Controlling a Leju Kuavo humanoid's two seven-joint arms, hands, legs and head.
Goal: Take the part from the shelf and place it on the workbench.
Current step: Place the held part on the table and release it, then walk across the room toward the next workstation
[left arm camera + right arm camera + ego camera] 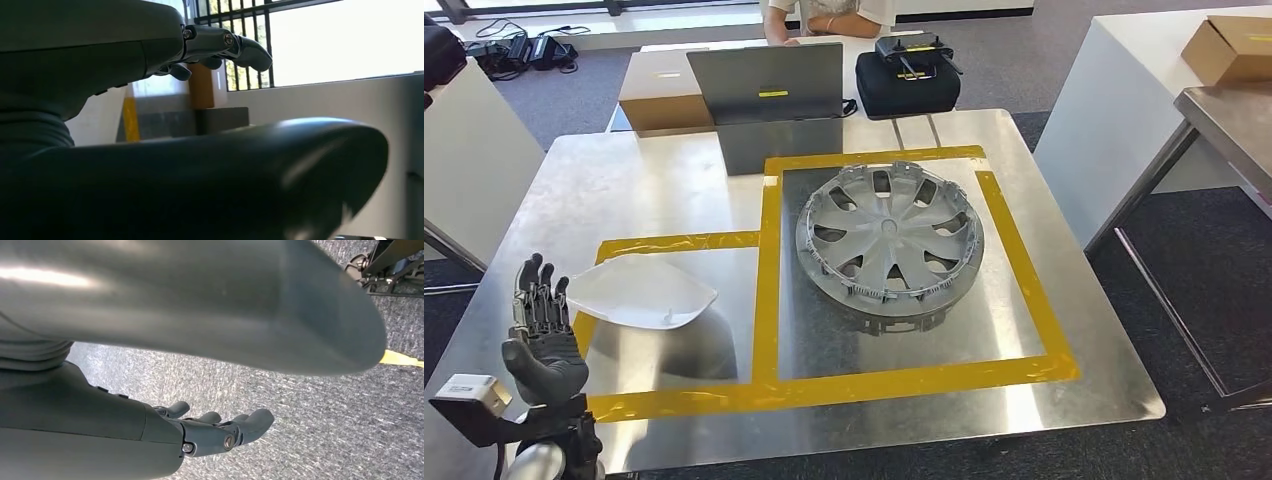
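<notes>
A silver hubcap [890, 238] lies flat on the steel workbench [674, 180], inside the larger rectangle of yellow tape. A white curved part [642, 292] rests in the smaller taped area at the left. My left hand [542, 325] is raised over the bench's near left edge, just left of the white part, fingers extended and apart, holding nothing. In the left wrist view its fingers [225, 47] stand apart, nothing between them. My right hand [220, 427] hangs over grey carpet, fingers loosely extended and empty.
At the bench's far edge stand a grey laptop [766, 84], a brown cardboard box [662, 92] and a black case [907, 82]. A person sits behind them. A white table [1124, 90] with a cardboard box stands to the right, a white surface to the left.
</notes>
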